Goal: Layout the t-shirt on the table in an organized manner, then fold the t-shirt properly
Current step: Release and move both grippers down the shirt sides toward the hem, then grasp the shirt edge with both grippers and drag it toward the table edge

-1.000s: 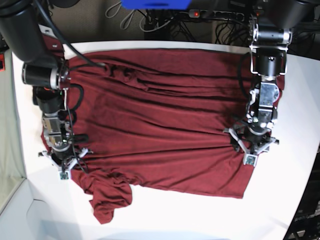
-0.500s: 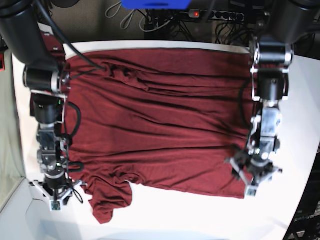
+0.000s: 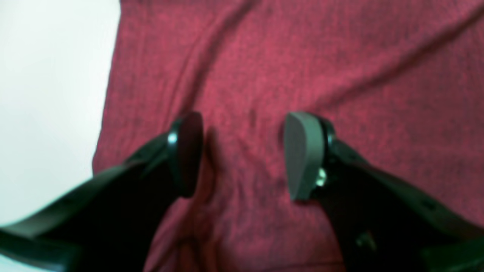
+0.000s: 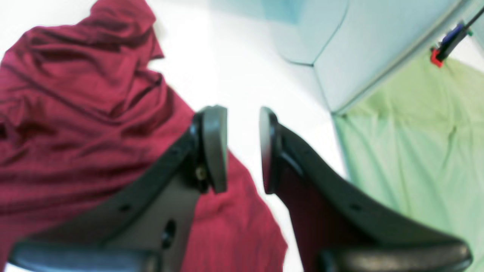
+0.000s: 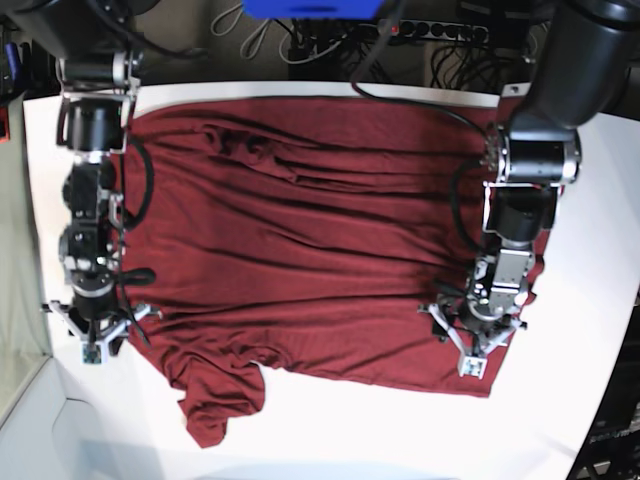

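The maroon t-shirt (image 5: pixel 320 230) lies spread across the white table (image 5: pixel 350 430), creased, with one sleeve (image 5: pixel 215 395) bunched at the near left. My left gripper (image 5: pixel 472 345) hangs over the shirt's near right part. In the left wrist view it (image 3: pixel 242 151) is open just above the fabric (image 3: pixel 302 56), with nothing between its pads and bare table (image 3: pixel 49 94) to the left. My right gripper (image 5: pixel 93 335) sits at the shirt's left edge. In the right wrist view it (image 4: pixel 242 149) is narrowly open over white table (image 4: pixel 234 56), empty, with the crumpled shirt (image 4: pixel 75 113) beside it.
Cables and a power strip (image 5: pixel 430 30) run behind the table's far edge, next to a blue object (image 5: pixel 310 8). A green cloth (image 4: pixel 416 151) hangs off the table's left side. A pale panel (image 5: pixel 40 430) borders the near left corner.
My right gripper went toward the near edge and has come back up beside the shirt's left edge. My left gripper moved nearer and slightly left over the shirt. The shirt looks unchanged.
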